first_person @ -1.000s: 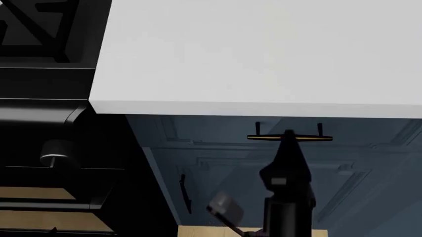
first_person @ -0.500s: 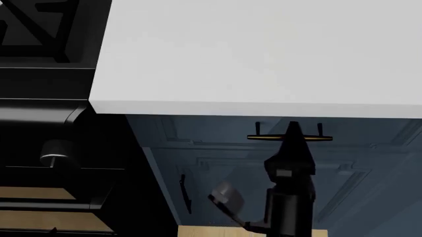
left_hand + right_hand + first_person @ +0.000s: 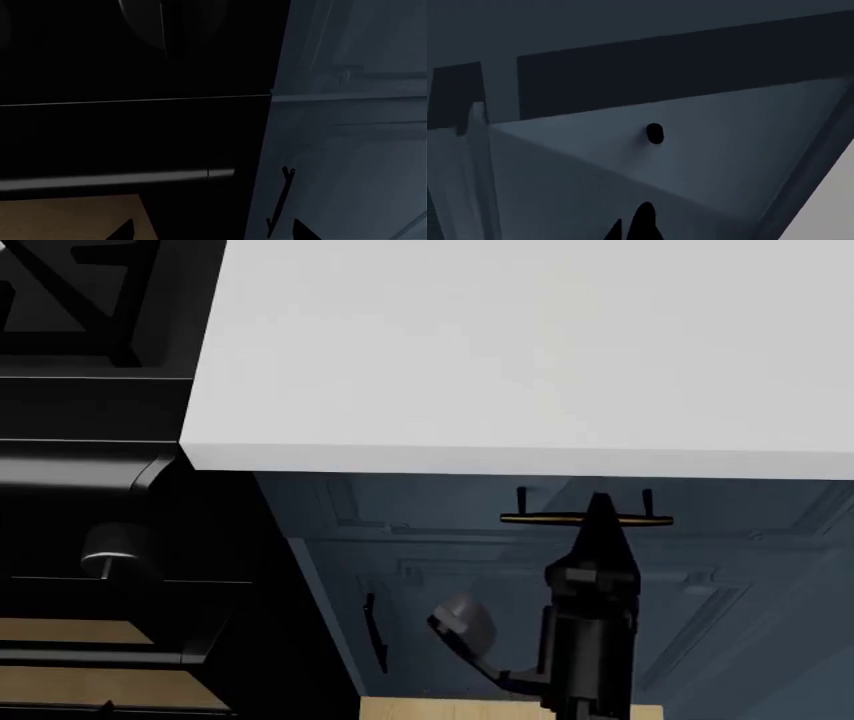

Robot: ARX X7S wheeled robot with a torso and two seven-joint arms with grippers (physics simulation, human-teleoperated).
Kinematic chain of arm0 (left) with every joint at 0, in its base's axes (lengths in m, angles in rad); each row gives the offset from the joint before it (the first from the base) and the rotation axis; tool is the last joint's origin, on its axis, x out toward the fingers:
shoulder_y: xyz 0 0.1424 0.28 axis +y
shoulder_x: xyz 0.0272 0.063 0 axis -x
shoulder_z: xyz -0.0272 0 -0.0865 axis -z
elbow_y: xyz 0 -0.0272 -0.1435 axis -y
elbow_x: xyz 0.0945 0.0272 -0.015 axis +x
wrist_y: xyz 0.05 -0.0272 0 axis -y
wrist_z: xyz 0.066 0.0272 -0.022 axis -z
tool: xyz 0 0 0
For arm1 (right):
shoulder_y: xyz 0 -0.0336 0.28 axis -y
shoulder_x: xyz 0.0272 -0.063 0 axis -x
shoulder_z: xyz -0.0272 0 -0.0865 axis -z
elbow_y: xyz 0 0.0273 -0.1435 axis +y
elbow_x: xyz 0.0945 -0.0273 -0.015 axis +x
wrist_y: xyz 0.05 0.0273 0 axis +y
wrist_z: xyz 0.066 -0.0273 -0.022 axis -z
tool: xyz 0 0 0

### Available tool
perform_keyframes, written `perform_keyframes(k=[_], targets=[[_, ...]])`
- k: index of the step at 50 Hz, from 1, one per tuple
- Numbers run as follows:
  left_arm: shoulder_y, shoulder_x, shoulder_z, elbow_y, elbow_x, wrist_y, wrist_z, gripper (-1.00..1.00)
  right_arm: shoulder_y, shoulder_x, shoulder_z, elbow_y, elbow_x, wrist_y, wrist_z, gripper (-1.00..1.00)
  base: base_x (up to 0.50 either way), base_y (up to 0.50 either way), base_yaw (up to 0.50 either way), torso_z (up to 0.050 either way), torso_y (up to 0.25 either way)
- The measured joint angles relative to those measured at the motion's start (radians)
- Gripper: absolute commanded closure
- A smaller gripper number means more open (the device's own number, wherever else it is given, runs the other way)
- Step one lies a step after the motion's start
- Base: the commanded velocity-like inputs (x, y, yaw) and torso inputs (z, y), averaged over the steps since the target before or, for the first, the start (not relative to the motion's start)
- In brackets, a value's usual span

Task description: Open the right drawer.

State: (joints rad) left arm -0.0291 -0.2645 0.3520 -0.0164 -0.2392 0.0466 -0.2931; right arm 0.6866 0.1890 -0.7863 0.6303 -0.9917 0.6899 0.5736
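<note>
Right gripper sits at the brass handle of the right drawer, just under the white countertop; whether its fingers clasp the bar cannot be told. Drawer appears shut. Risk: an unsecured grip slipping off when pulled.

The counter overhangs the drawer handle; open room lies below it, where the right tool reaches.
</note>
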Motion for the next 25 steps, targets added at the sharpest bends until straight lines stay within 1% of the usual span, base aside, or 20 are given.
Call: perform_keyframes(k=[15,25], targets=[[0.0,-0.004,0.005,0.005,-0.002,-0.001,-0.007,-1.0,0.01,-0.018,0.024,0.054,0.023,-0.043,0.068,1.0,0.0,0.0,0.0,0.0,0.0],[-0.002,-0.006,0.008,0.001,-0.004,0.001,-0.009,-1.0,0.004,-0.003,0.017,0.022,0.033,-0.045,0.052,1.0,0.0,0.0,0.0,0.0,0.002]])
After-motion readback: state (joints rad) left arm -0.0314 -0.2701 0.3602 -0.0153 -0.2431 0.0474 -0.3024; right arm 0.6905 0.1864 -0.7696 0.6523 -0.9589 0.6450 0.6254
